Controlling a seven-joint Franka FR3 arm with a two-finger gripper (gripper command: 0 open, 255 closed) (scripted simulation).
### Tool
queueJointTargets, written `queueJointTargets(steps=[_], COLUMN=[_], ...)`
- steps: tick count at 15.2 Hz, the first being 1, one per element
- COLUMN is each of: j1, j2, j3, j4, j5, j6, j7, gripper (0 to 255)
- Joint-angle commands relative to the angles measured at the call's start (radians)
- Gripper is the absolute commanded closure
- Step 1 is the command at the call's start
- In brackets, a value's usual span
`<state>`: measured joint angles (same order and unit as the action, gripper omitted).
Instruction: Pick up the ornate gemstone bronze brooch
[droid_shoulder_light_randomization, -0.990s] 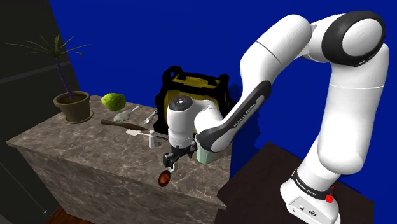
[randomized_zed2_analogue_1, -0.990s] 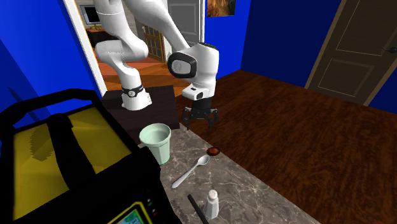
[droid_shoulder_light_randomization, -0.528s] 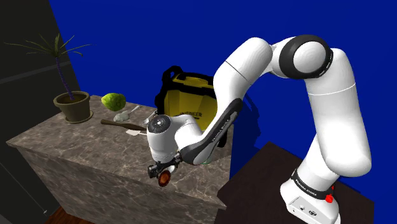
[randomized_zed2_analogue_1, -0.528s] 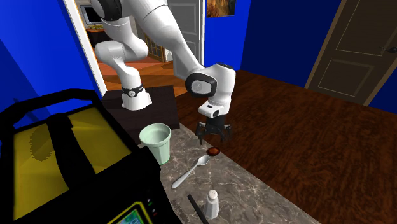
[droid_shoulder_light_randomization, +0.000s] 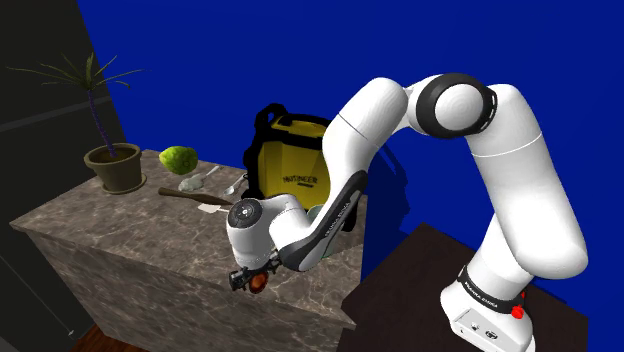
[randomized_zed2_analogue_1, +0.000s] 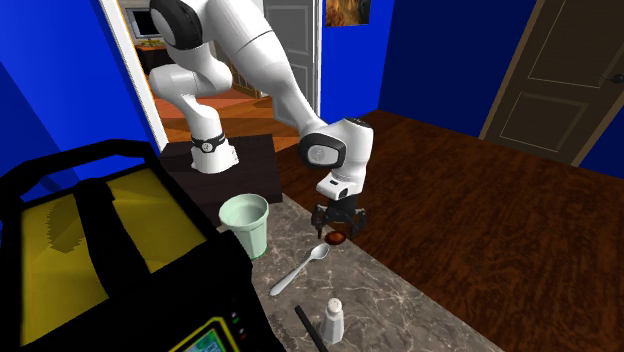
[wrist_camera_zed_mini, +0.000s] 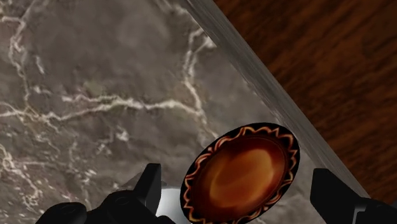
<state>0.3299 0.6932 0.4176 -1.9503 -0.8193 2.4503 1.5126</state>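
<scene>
- progress: reach looks done, grasp not made, lift not started
- claw (randomized_zed2_analogue_1: 337, 227) is low over the marble worktop (droid_shoulder_light_randomization: 120, 235), pointing down at the brooch (wrist_camera_zed_mini: 240, 175)
- claw is wide open and has hold of nothing
- in the wrist view the two black fingers (wrist_camera_zed_mini: 150, 186) stand on either side of the brooch with a clear gap on each side, no contact visible
- brooch lies flat on the worktop, near the pale green cup (randomized_zed2_analogue_1: 245, 222), on the cup's side that faces the worktop edge
- brooch is just beside that edge, with the wood floor (wrist_camera_zed_mini: 331, 70) beyond it
- spoon (randomized_zed2_analogue_1: 300, 268) also lies near the cup, its bowl right beside the brooch and in the left finger's way
- left to do, my guess: drop the last bit, close on the brooch, lift it clear
- brooch looks: oval, with a glossy domed amber-brown stone in the middle
- the stone has lighter orange streaks across it
- round the stone runs a dark rim with a thin wavy bronze-coloured line, like scallops or small flames
- it looks thin and low, so i'd judge the fingertips must get almost to the marble to catch its rim
- the smooth dome could slip if pinched high
- being so close to the edge, a nudge could push it off
</scene>
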Motion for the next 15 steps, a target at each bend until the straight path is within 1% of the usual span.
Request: queueJointTargets(steps=[1,2,11,15], j1=[0.005,0.004,0.005,-0.013], j2=[0.011,0.009,0.011,-0.035], j3=[-0.005,-0.005,-0.005,0.020], j4=[0.005,0.004,0.005,-0.013], j5=[-0.007,-0.006,-0.007,0.024], j6=[0.005,0.005,0.005,-0.020], j7=[0.006,0.006,0.006,-0.019], gripper=[0,255,255,255])
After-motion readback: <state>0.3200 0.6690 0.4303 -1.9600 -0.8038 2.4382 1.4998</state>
